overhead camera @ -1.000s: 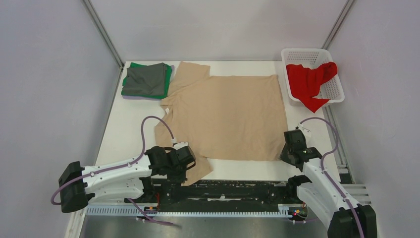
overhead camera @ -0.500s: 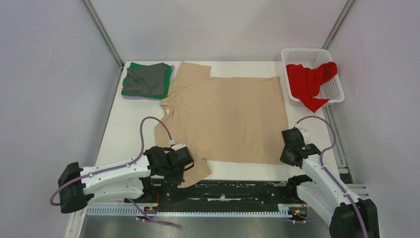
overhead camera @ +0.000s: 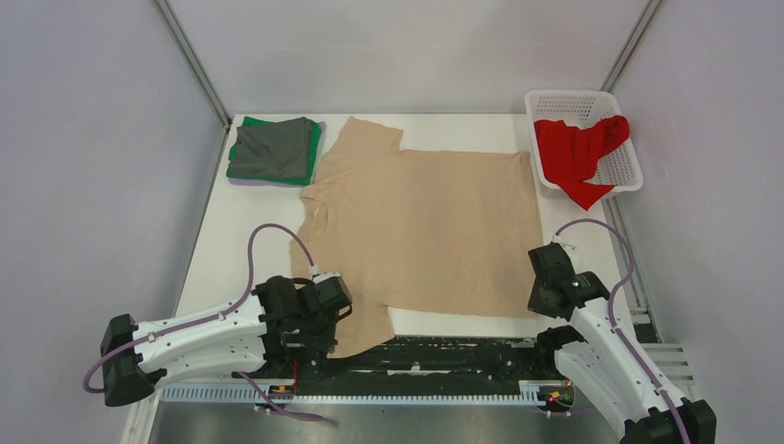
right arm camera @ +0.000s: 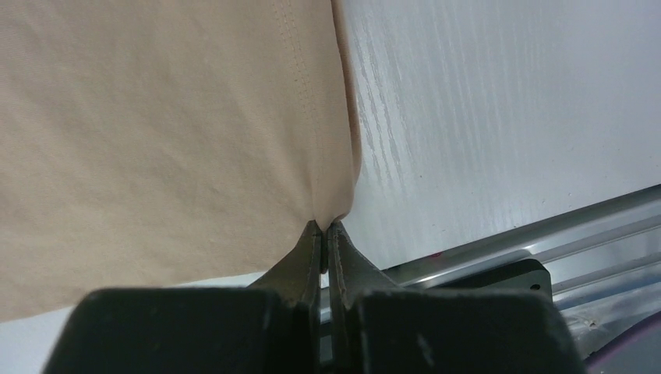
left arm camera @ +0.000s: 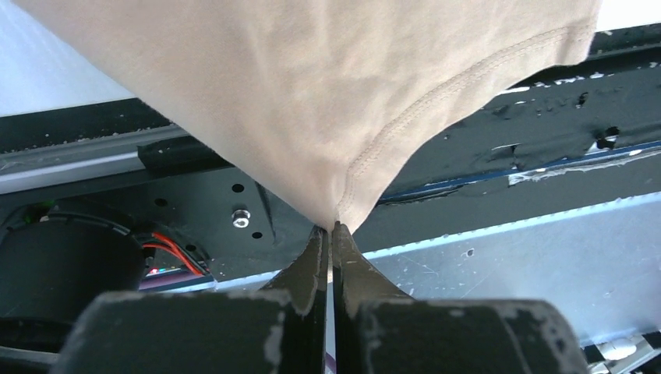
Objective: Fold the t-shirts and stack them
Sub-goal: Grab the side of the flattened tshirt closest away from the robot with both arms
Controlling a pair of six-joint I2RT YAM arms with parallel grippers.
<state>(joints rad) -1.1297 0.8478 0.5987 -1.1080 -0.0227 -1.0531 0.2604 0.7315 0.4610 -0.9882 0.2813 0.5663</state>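
A large beige t-shirt (overhead camera: 425,227) lies spread flat on the white table. My left gripper (overhead camera: 325,319) is shut on its near left sleeve edge, seen in the left wrist view (left arm camera: 331,226); that sleeve hangs past the table's front edge. My right gripper (overhead camera: 541,291) is shut on the shirt's near right hem corner, seen in the right wrist view (right arm camera: 326,224). A folded stack with a dark grey shirt (overhead camera: 273,148) over a green one (overhead camera: 316,139) and a lavender edge sits at the far left. A red shirt (overhead camera: 578,157) lies crumpled in the basket.
A white lattice basket (overhead camera: 592,102) stands at the far right corner. A black rail (overhead camera: 444,356) with the arm bases runs along the table's front edge. Grey walls close in on the left, back and right.
Both grippers have pulled back toward the front edge with the beige shirt, dragging it nearer and a little to the right. The cloth lies flatter.
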